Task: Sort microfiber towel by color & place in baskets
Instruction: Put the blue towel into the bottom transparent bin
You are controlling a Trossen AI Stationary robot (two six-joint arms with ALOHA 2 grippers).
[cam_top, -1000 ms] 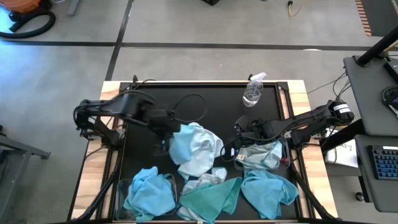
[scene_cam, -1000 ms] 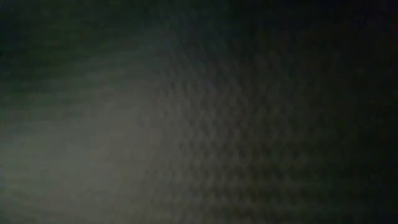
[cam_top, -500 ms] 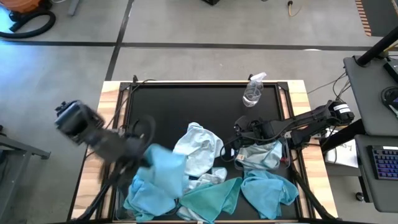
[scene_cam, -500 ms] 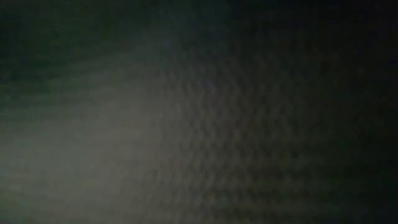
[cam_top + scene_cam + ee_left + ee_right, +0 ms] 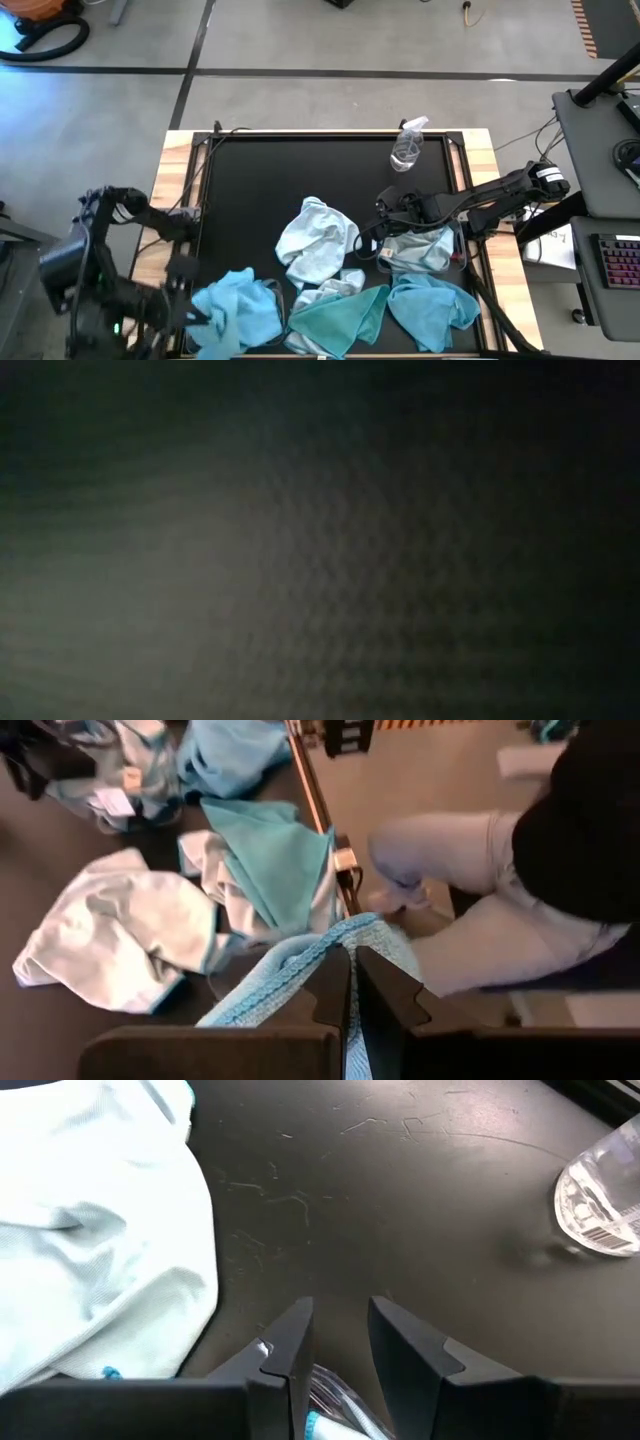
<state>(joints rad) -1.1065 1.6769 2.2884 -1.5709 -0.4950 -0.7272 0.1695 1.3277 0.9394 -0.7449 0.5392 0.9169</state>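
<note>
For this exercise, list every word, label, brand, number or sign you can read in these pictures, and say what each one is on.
None can be read.
Bottle: a white label with a barcode and small print, too blurred to read.
Pale towel: a small white tag, too small to read.
Low view: dark, nothing shows.

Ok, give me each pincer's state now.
Left pincer: shut on a sky-blue towel.
Right pincer: partly open over the mat, holding nothing visible.
</note>
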